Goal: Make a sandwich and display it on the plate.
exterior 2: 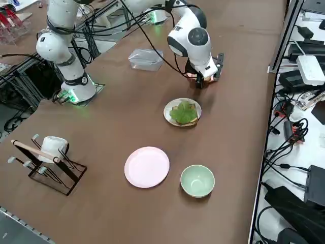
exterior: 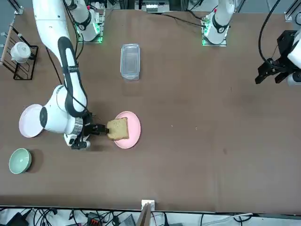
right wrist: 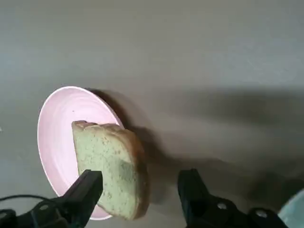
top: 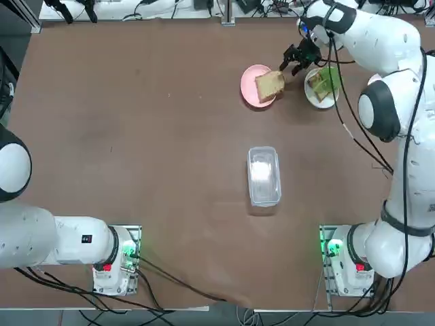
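Bread slice (right wrist: 111, 168) is seen on a pink plate (right wrist: 59, 137), its edge between the spread fingers of the right hand (right wrist: 140, 194), ungripped.

A brown table (top: 136, 136) is shown filling the field. Tangled cables (exterior 2: 297, 127) and grey electronic boxes (exterior 2: 311, 68) are seen on the floor at three o'clock in the right side view.

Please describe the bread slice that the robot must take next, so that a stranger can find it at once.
Follow the right arm to its open pincer. Just beside it a pink plate carries one bare bread slice. The neighbouring white plate holds bread already covered by green lettuce; this slice has nothing on top.
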